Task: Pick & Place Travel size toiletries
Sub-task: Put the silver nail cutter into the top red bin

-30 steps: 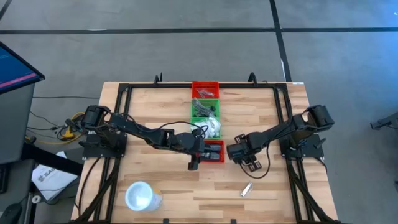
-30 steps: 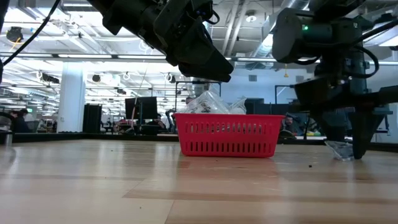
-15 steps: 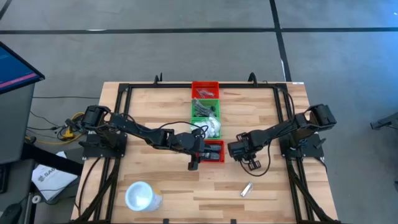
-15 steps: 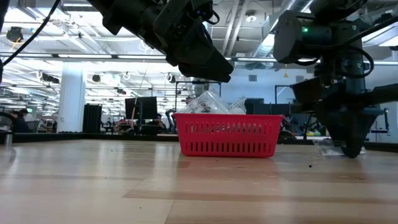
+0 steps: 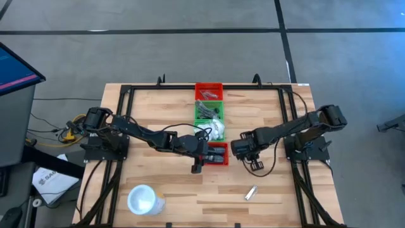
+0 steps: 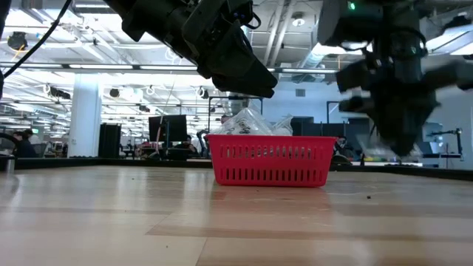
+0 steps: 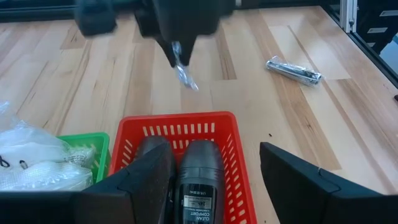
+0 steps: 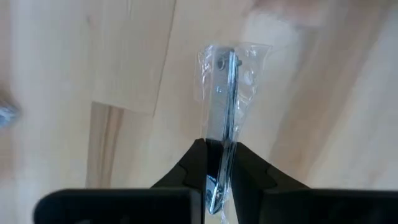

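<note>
We see the right gripper [image 8: 219, 163] pinching a wrapped silver tube [image 8: 225, 106] off the tabletop [image 8: 124, 56], probably bin-bound, left fingers [image 7: 146, 171] wide.

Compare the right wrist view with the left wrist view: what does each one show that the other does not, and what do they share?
Only the right wrist view shows closely how the right gripper is shut on a slim silver-grey item in a clear wrapper.

Only the left wrist view shows the red bin holding black oblong pieces, the green bin with clear packets, and a second wrapped silver item lying on the table.

Both show the held item and the wooden table.
</note>
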Controlling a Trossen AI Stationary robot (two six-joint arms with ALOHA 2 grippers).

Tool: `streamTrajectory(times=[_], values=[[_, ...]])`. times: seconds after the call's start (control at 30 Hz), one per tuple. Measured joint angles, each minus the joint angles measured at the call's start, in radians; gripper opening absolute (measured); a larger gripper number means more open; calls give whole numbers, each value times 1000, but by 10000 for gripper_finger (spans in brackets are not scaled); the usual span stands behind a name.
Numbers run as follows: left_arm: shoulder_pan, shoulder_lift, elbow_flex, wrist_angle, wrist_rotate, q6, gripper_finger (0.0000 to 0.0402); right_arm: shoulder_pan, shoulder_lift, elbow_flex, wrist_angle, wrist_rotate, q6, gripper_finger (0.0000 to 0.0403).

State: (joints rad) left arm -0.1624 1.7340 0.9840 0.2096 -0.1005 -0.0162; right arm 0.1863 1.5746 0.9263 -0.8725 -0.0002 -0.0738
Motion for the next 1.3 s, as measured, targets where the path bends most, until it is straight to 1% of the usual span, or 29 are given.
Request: streamTrajectory(times=[0.13,0.27,0.33,0.5,0.6,0.67,0.73,0.8,0.93,1.13,1.23,1.3], values=[[0,0,0,0,0,0,237,-21,-69,43,-41,7,-1,34],[0,0,0,0,0,0,237,-50,-132,90,-44,39,-4,34],[0,0,0,0,0,0,237,-67,-155,113,-43,71,-4,34],[0,-4,0,-6,-5,1,237,-126,-173,171,-44,102,-20,34],[0,-41,0,-48,-29,8,237,-171,-161,200,-16,117,-53,34],[0,-75,-1,-103,-68,7,237,-208,-154,210,1,128,-65,34],[0,-120,-5,-162,-105,9,237,-247,-133,222,62,130,-84,34],[1,-161,-24,-153,-124,11,237,-283,-122,224,74,131,-104,34],[18,-265,-124,-165,-162,5,237,-352,-99,236,156,130,-145,34],[47,-462,-301,-166,-188,-59,237,-447,-97,234,281,128,-190,34],[47,-554,-371,-145,-209,-71,237,-488,-97,234,350,124,-192,34],[43,-595,-406,-125,-228,-79,237,-520,-97,234,376,101,-207,34]])
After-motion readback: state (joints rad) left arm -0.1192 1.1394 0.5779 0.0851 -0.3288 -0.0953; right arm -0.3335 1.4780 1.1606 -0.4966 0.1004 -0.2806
